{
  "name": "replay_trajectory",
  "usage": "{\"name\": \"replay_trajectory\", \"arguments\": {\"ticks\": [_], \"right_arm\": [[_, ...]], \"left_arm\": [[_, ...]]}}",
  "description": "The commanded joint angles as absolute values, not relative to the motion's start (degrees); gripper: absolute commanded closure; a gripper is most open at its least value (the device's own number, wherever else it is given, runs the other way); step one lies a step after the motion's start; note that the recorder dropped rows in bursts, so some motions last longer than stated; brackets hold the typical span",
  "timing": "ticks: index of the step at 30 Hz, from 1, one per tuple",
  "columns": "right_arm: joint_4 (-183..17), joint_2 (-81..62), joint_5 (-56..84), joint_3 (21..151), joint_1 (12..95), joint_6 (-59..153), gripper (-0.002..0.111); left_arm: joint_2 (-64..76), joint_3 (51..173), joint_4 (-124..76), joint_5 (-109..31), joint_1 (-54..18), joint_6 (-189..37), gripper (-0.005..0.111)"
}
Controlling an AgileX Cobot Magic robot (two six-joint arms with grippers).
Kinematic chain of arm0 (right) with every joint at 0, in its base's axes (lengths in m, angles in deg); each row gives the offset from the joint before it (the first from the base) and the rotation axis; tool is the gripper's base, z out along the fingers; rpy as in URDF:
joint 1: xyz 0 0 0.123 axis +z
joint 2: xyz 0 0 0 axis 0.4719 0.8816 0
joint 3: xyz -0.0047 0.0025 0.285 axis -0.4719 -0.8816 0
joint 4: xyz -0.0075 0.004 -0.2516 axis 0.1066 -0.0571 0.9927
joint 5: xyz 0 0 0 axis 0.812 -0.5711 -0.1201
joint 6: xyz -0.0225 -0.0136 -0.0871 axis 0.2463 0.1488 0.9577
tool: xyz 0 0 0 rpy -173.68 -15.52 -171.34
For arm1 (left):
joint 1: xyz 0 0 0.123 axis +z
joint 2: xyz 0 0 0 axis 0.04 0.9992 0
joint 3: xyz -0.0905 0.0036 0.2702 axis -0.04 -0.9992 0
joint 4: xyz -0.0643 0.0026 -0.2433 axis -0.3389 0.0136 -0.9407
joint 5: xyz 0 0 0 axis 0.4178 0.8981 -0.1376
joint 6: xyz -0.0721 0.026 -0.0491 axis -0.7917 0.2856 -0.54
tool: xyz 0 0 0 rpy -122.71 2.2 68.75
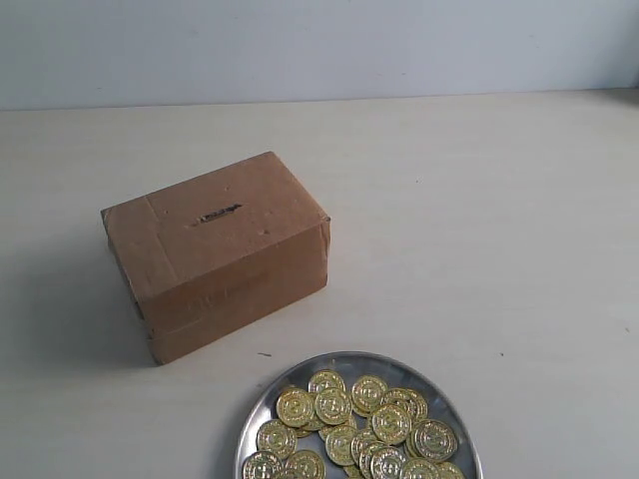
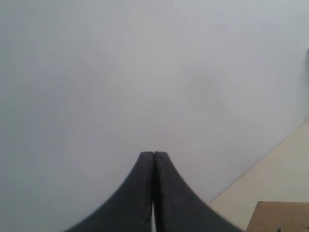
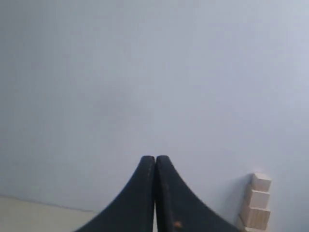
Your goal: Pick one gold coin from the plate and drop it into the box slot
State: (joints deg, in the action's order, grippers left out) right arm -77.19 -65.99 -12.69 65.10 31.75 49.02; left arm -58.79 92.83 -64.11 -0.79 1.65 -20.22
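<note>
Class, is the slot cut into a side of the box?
No, the slot sits on the top face of the box.

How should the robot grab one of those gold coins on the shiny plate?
Probably from straight above, pinching the opposite edges of a coin atop the heap. Resting on others, its edges look exposed; the raised rim of the plate would block a sideways approach.
</note>
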Motion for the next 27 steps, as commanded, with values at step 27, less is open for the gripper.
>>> {"name": "replay_trajectory", "arguments": {"ticks": [27], "right_arm": [[-77.13, -79.8, -11.97, 61.3, 25.53, 49.29, 0.108]], "left_arm": [[-63.68, 80.43, -61.96, -1.02, 1.2, -20.66, 0.107]]}}
